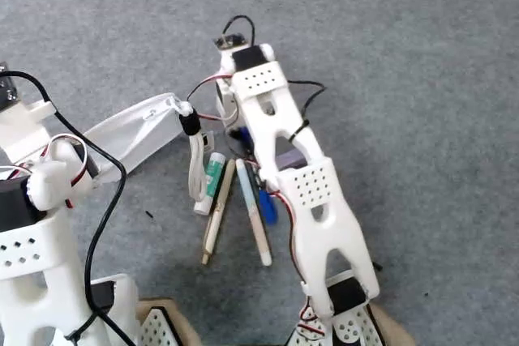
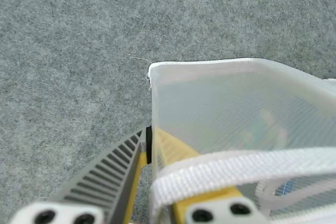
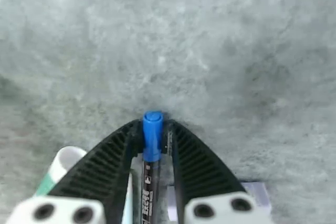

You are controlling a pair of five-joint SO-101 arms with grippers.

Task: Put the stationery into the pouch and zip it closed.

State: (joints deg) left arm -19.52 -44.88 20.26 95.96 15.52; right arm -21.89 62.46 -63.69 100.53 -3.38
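On the grey mat (image 1: 422, 79), a blue-capped pen (image 3: 152, 121), likely light and slippery, is clamped near its cap by the right gripper (image 3: 154, 129), and the floppy mesh pouch (image 2: 226, 108) by the left gripper (image 2: 149, 145).

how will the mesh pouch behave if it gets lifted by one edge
Probably floppy: the pouch is thin see-through mesh, so it would likely sag below the left end effector pinching its edge. Probably light as well. Its loose strap may trail on the table.
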